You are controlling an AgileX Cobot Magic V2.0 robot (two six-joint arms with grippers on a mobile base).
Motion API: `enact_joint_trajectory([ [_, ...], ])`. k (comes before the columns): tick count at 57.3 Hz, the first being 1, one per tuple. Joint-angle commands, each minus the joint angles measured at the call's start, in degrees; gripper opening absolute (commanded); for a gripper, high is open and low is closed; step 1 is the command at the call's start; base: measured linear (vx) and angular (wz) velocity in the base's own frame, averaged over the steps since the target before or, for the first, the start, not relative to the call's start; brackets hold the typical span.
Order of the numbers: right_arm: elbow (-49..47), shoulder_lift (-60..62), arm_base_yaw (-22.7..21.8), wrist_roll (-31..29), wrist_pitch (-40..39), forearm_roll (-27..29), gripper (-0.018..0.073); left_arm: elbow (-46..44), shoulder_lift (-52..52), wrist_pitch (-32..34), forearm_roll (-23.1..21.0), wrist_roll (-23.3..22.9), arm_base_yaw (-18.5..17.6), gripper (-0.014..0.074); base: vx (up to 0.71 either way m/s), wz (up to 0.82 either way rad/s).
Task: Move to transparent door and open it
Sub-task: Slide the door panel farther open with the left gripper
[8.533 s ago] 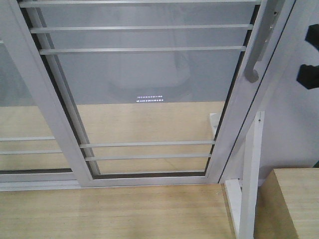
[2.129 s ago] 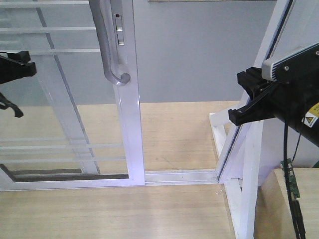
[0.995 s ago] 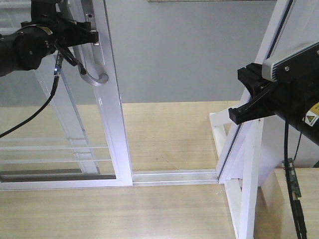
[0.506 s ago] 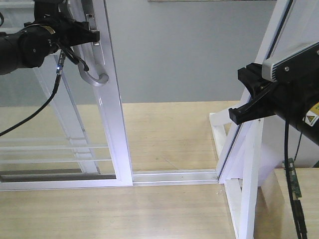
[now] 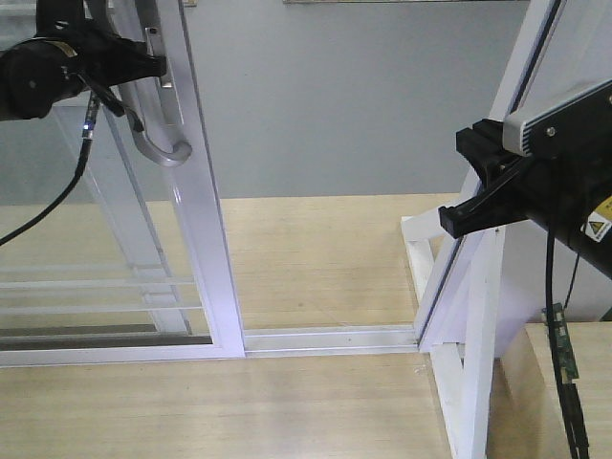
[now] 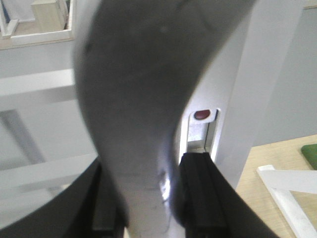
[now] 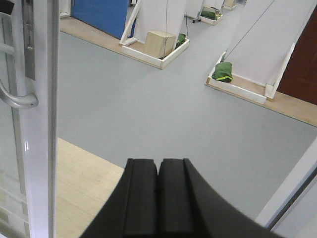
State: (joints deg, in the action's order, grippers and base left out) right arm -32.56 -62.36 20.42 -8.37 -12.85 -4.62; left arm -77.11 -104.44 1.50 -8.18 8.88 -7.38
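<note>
Gripping the transparent door [image 5: 201, 239] by its curved pull handle [image 5: 164, 148] with the left gripper [image 5: 143, 65], for purchase to slide it; holding the right gripper [image 7: 158, 191] pinched together and empty, clear of the doorway.

No words or nos. legible anywhere. Only printed label: small sticker [image 5: 598, 228] on the right arm [image 5: 564, 196], black housing. It has a yellow warning triangle w/ dark symbol, lettering too small to read. Also a red dot [image 6: 201, 114] in the lock slot of the transparent door [image 5: 196, 239] upright, no text.
</note>
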Motion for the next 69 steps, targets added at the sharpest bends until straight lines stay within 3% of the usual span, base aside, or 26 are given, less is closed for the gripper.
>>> enact_joint_trajectory([
  [1, -1.6, 0.7, -0.3, -0.2, -4.9, -0.2, 0.0002, -2.3, 5.5, 8.3, -0.4, 0.0, 4.0, -0.0001, 0.0, -0.01],
  [22, -1.6, 0.7, -0.3, -0.2, -4.8, 0.0, 0.0002, -2.3, 5.5, 7.9, -0.4, -0.3, 8.1, 0.0, 0.0, 0.0],
  [37, -1.6, 0.7, -0.3, -0.2, -4.6, 0.0, 0.0002, -1.5, 7.7, 3.2, -0.3, 0.1, 8.1, 0.0, 0.0, 0.0],
  [46, -1.6, 0.7, -0.3, -0.2, -4.6, 0.0, 0.0002, 6.2, 13.2, 5.7, -0.3, 3.1, 8.1, 0.0, 0.0, 0.0],
  [69, -1.6, 0.8, -0.3, -0.1, -3.9, 0.0, 0.0002, 33.2, 39.6, 7.3, -0.3, 3.1, 7.9, 0.0, 0.0, 0.0],
])
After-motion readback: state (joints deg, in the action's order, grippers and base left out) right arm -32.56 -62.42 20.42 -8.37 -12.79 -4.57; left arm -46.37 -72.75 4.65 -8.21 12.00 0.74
